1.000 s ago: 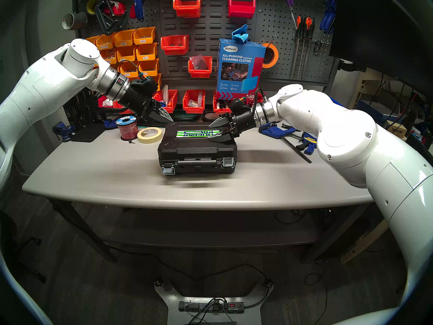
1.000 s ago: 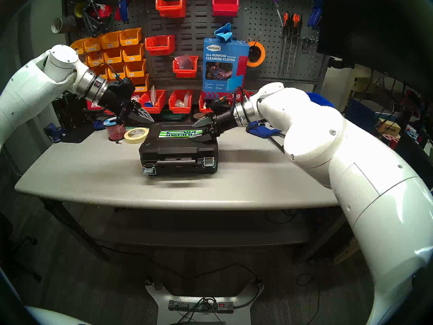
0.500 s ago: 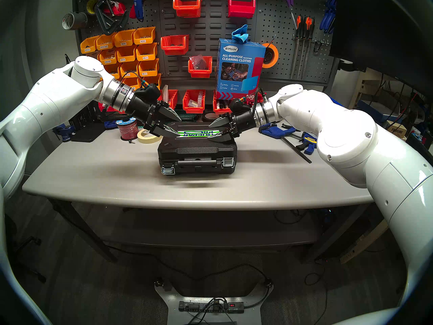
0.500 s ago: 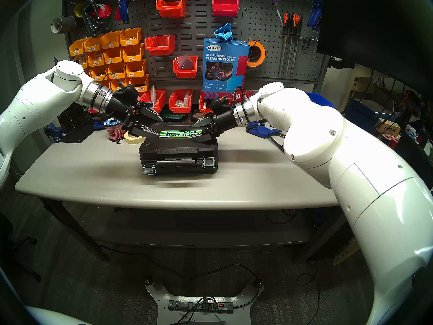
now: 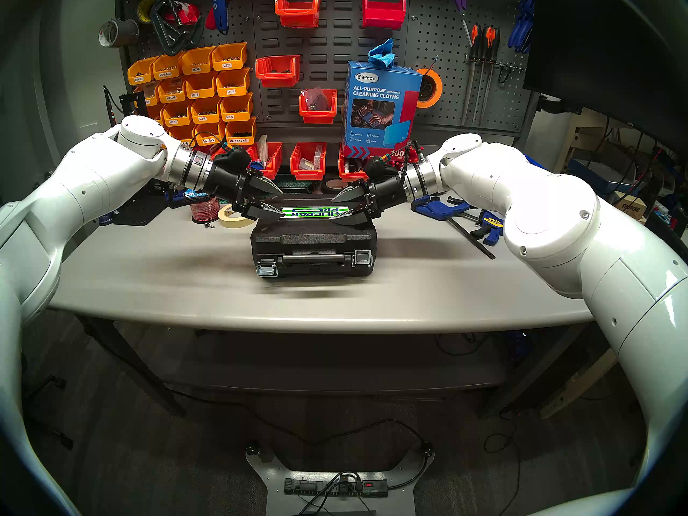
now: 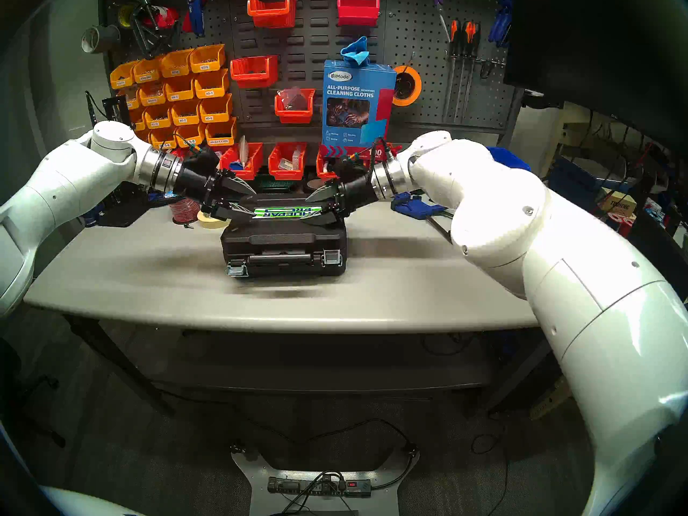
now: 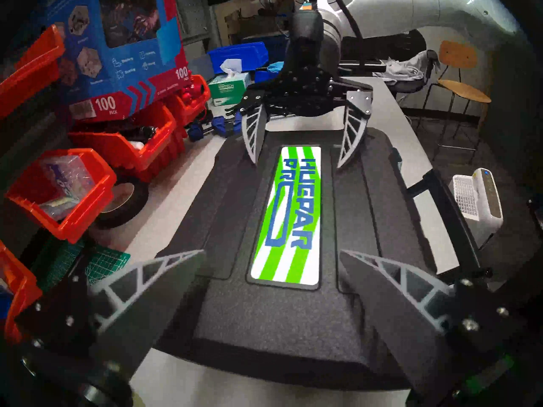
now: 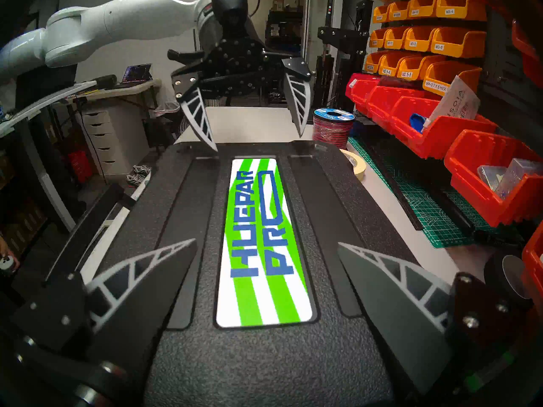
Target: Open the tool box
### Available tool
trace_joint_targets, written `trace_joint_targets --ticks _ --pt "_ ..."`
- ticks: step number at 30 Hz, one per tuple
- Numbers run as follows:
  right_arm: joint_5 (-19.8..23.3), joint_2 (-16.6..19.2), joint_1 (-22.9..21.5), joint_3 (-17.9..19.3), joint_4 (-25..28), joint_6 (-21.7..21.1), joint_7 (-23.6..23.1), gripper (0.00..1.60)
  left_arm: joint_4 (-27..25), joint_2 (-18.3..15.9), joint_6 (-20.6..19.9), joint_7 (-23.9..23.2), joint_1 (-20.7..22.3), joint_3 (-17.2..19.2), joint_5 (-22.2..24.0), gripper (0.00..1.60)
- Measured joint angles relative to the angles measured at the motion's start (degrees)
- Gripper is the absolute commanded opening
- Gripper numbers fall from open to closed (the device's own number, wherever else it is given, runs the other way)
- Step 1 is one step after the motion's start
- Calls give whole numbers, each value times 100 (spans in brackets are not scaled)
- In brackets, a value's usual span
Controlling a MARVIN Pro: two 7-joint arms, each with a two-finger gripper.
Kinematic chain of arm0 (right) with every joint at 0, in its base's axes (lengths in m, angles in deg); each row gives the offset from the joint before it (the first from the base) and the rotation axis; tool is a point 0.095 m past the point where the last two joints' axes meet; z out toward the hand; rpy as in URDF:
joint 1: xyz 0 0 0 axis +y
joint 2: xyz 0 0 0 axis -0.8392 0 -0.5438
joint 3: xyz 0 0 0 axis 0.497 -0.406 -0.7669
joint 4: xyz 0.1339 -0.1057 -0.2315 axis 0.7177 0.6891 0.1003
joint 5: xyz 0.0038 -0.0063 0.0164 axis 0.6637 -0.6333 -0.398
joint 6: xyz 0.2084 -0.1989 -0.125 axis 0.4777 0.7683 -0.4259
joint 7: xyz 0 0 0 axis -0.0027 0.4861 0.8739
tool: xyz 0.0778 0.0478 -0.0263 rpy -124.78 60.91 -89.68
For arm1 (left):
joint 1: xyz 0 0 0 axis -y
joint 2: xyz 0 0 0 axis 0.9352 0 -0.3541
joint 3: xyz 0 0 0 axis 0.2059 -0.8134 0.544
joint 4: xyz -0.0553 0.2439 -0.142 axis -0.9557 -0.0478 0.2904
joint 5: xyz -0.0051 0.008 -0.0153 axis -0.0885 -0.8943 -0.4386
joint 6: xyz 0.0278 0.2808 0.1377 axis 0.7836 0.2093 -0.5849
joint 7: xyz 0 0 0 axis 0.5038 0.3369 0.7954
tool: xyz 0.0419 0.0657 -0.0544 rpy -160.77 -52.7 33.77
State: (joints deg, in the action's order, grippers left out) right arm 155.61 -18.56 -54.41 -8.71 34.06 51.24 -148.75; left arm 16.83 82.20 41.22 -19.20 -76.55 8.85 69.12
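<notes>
Head view | left gripper [image 5: 277,202] dropped to tool box [image 5: 312,239] left end, jaws spread | right gripper [image 5: 340,208] spread, opposite end | box mid-table [image 5: 149,273], lid down | left latch [image 5: 267,270] flipped, right latch [image 5: 363,257] up

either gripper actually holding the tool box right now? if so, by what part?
No. The left gripper and right gripper are open over opposite ends of the tool box lid, gripping nothing.

The tool box [image 5: 312,239] is black with a rough grain, and its label [image 5: 314,212] has green and white stripes with blue letters. Its latches [image 5: 363,257] are silver. The table [image 5: 149,273] is grey, the bins [image 5: 203,85] behind are orange, others [image 5: 308,160] are red.
</notes>
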Motion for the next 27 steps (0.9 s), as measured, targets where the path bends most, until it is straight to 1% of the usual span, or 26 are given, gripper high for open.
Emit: trace_joint_targets --ticks 4,10,21,27 --pt "7 0 0 -8 0 0 0 160 192 81 106 -4 -100 29 69 160" --pt "19 0 0 -18 1 0 0 160 315 147 247 -250 -210 94 212 160" --pt "41 0 0 -40 2 0 -1 160 166 180 304 -690 -398 139 449 160" --pt "52 0 0 -51 2 0 -1 160 83 165 317 -733 -469 169 528 160"
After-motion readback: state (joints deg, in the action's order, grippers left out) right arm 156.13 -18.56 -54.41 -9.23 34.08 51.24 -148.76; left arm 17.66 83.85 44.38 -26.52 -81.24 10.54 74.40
